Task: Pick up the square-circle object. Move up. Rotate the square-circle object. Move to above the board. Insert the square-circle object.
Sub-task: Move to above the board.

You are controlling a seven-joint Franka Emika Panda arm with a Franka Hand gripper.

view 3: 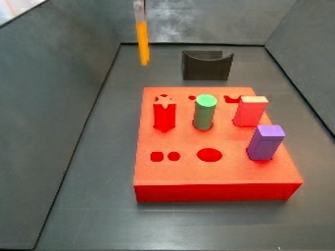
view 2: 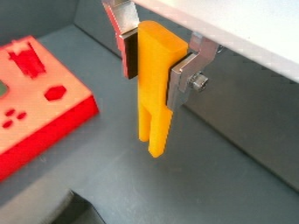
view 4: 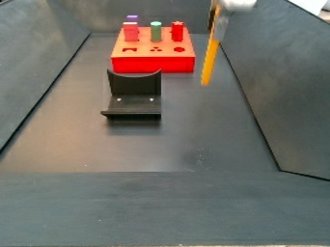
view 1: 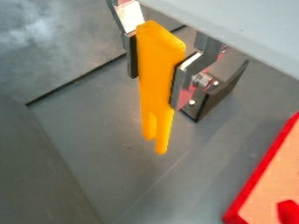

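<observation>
My gripper (view 1: 156, 70) is shut on the square-circle object (view 1: 155, 92), a long orange-yellow piece. In both wrist views it hangs upright from the silver fingers (view 2: 177, 80), with its two legs pointing down and its block end clamped (view 2: 156, 87). In both side views the piece (view 3: 141, 39) hangs in the air above the grey floor, apart from the board (view 3: 216, 172) and to one side of the fixture. The gripper body is just in view at the top edge (view 4: 233, 5), above the piece (view 4: 209, 53). The red board (view 4: 154, 60) carries its pegs.
The dark fixture (view 3: 206, 66) stands on the floor behind the board, and also shows close beside the gripper (view 1: 219, 87). On the board stand a red peg (view 3: 164, 113), a green cylinder (view 3: 205, 110), a red block (view 3: 252, 110) and a purple block (view 3: 267, 142). Grey walls enclose the floor.
</observation>
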